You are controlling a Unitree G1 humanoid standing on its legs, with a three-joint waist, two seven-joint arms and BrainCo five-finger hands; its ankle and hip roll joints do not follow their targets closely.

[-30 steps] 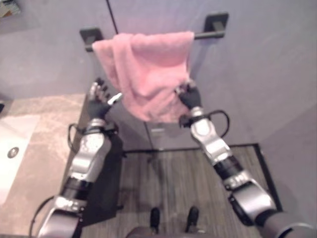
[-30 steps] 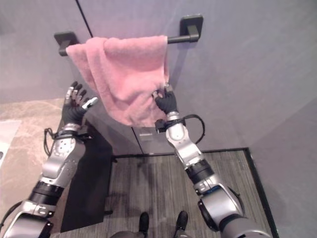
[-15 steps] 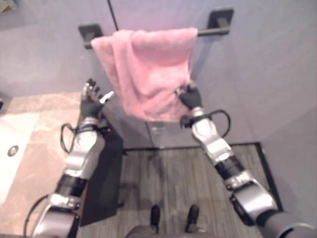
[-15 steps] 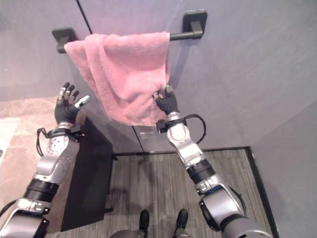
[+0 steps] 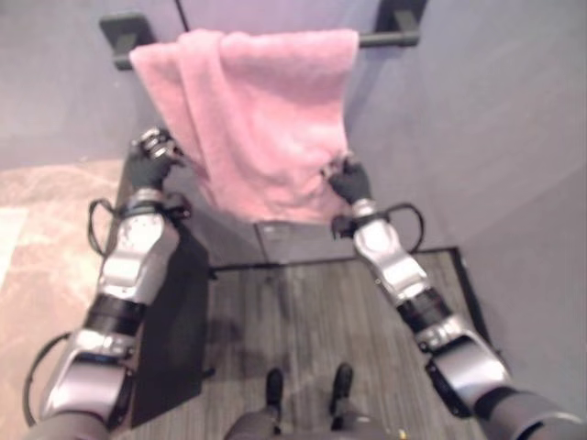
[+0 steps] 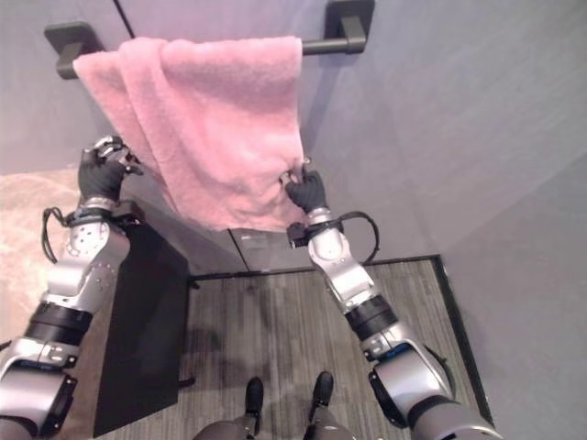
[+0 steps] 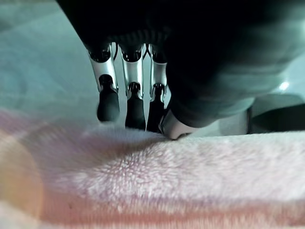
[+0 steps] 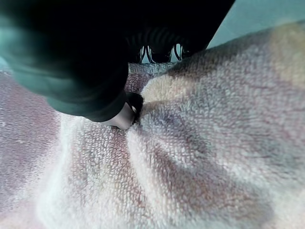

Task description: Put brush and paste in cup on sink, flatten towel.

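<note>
Left eye view takes in a corner of a room with a grey wall (image 5: 477, 128), and the pink towel (image 5: 266, 110) hanging on it serves as the landmark. Far to the left of the towel lies a beige marbled surface (image 5: 46, 266), with a black cabinet side (image 5: 179, 321) dropping from its edge to a grey wood-grain floor (image 5: 312, 312) below the towel.

One towel hangs over one dark towel bar (image 6: 321, 44), which runs level across the wall between two square dark mounts. The towel's long axis runs down the wall from the bar toward the floor. It drapes unevenly, with a bunched fold slanting down its left part, and its lower edge slopes.

At the towel's left edge, about halfway down, is the left hand (image 6: 99, 172). In the left wrist view its fingers (image 7: 107, 98) reach down with their dark tips at the pile of the cloth, and the thumb meets the cloth just beside them; whether they actually pinch the edge cannot be told.

At the towel's lower right corner is the right hand (image 6: 307, 191). In the right wrist view the cloth puckers into folds where the thumb (image 8: 125, 113) presses it, so this hand is clamped on the towel's edge.
</note>
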